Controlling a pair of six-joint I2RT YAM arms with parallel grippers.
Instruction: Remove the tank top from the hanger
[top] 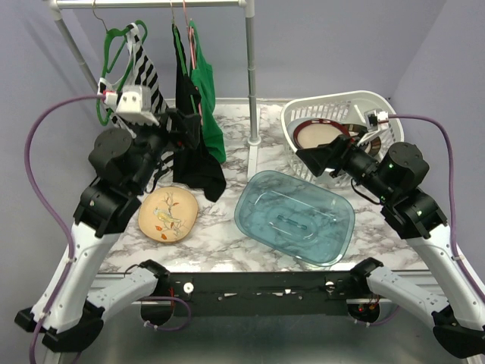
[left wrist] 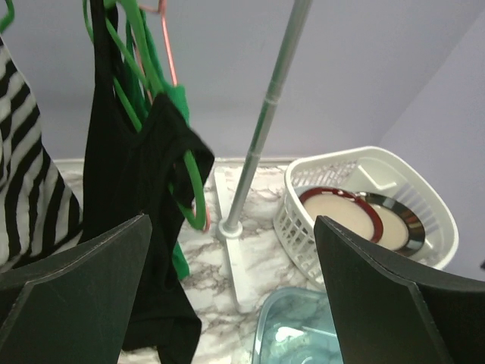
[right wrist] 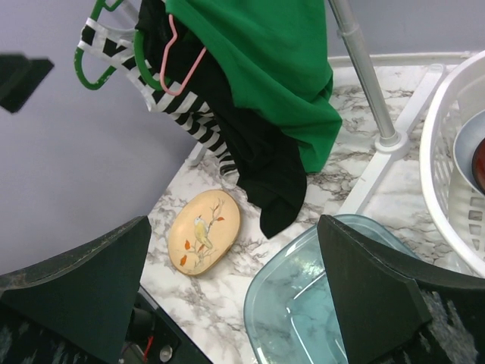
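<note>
Marbled white-and-grey table (top: 220, 246), veined, with a dark rail along the near edge. Carries at front left an oval tan plate (top: 168, 214) painted with a bird and twigs, lying flat and face up. Right of it, past a strip of bare marble, a clear blue-green glass dish (top: 295, 218), rectangular with rounded corners, set slightly askew. Behind the dish, at back right, a white slatted basket (top: 341, 97). Left of the basket, the white foot bar (top: 251, 163) of a clothes rack, flat on the marble, grey pole (top: 252, 91) upright from it. Behind the plate, lower end of the black tank top (top: 204, 178) down at the marble; resting or just clear, cannot tell.
</note>
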